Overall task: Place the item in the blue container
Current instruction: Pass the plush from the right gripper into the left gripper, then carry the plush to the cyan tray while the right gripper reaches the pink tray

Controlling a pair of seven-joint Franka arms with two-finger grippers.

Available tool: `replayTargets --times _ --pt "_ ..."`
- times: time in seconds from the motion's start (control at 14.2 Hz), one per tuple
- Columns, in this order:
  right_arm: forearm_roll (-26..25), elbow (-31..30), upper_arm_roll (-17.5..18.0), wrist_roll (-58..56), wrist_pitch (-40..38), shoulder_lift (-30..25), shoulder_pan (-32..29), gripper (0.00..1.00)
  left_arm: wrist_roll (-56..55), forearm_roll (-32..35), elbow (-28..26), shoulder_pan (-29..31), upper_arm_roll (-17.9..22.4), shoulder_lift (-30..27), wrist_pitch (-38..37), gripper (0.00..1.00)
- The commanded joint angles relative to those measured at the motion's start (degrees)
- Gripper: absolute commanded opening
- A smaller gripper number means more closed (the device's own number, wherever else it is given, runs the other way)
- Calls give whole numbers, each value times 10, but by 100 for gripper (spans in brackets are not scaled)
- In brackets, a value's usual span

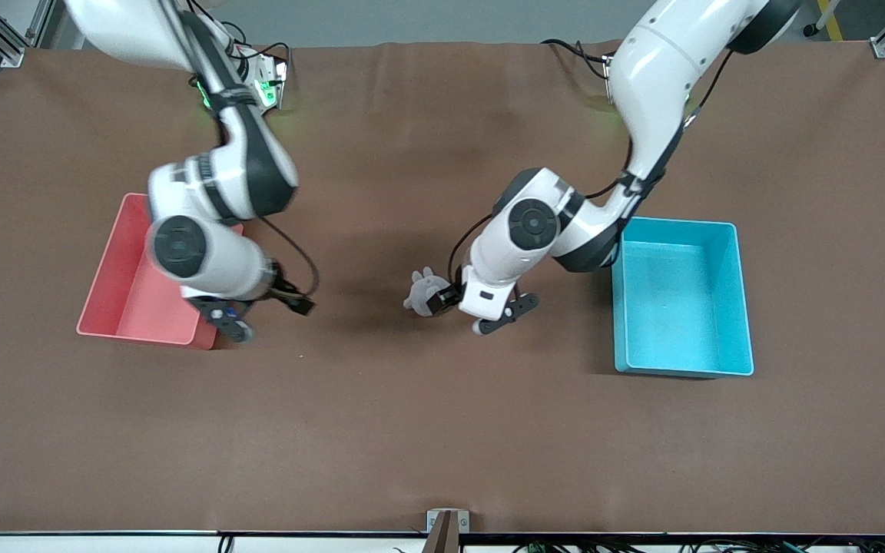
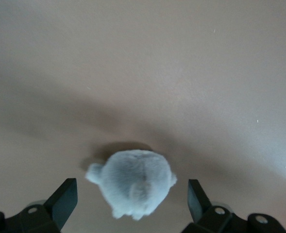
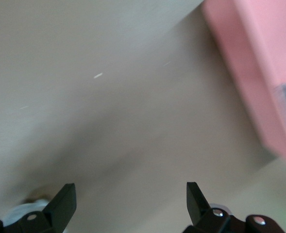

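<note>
Plush toy [image 2: 133, 184] sits mid-table, the blue container [image 1: 681, 296] at its three o'clock, so I'd lower my left gripper [image 2: 133, 204], fingers spread astride it, squarely before closing, while my right gripper [image 3: 130, 204], also spread, moves quickly beside the pink bin [image 1: 135, 269].

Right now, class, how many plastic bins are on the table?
2. The blue container sits toward the left arm's end of the table; the pink bin sits toward the right arm's end, partly covered by the right arm.
</note>
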Motion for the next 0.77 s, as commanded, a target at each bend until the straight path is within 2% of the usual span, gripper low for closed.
replayTargets --times 0.0,0.21,0.35,0.49,0.63,0.7 --pt "-5 -133 15 -99 29 -93 -74 100 -30 11 35 -44 36 34 6 100" --pt "1 -211 15 -177 64 -121 -151 100 -42 15 31 -70 39 48 20 100" --pt "18 -221 15 -186 63 -113 -206 100 -44 13 31 -76 45 56 20 100" --pt "42 -234 15 -186 63 -105 -234 100 -46 15 31 -83 47 66 24 95" --pt "95 -255 15 -186 68 -93 -262 100 -46 30 31 -83 48 73 42 84" --pt "109 -258 15 -189 70 -83 -267 100 -46 44 31 -83 47 79 49 69"
